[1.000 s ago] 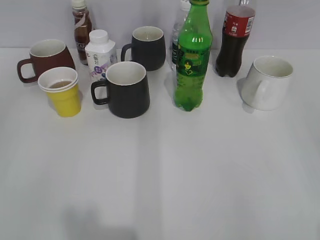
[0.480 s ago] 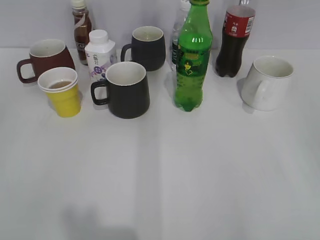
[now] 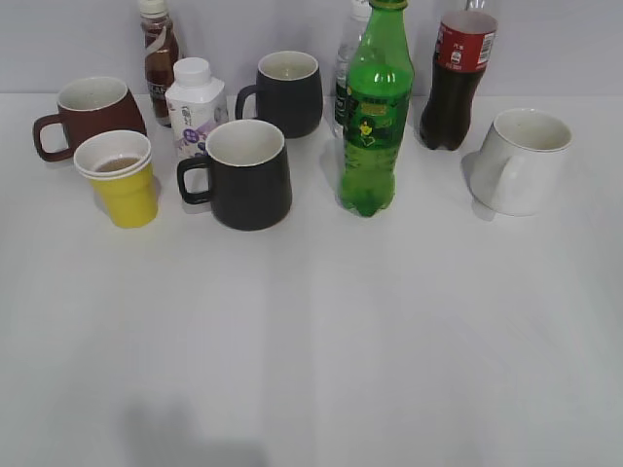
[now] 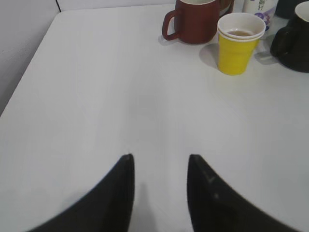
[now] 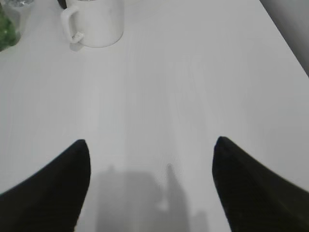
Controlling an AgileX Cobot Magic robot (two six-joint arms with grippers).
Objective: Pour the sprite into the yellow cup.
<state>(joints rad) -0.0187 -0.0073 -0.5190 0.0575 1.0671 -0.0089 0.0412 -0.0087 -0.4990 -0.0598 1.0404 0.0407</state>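
Green plastic is catching the light mid-table: the sprite (image 3: 375, 117) is standing upright between the front black mug (image 3: 243, 175) and the white mug (image 3: 521, 161), with the cola bottle (image 3: 458, 78) just behind it to the right. It is looking nearly full, so I am expecting it to be heavy for its size, with thin walls that will be giving under a hard squeeze and a smooth, possibly slippery skin. I cannot tell whether a cap is on. The labelled waist is looking like the firmest place to take hold, low enough to be keeping the tilt steady.

Over on the left, the yellow cup (image 3: 122, 180) is sitting just in front of the dark red mug (image 3: 88, 112), already holding a little brownish liquid. Being paper, it is light and easy to be knocking over.

Left pincer (image 4: 159, 164) is hovering spread over bare table (image 4: 96, 96), gripping nothing. Right pincer (image 5: 152, 150) is spread wider, also empty, well short of the bottle.
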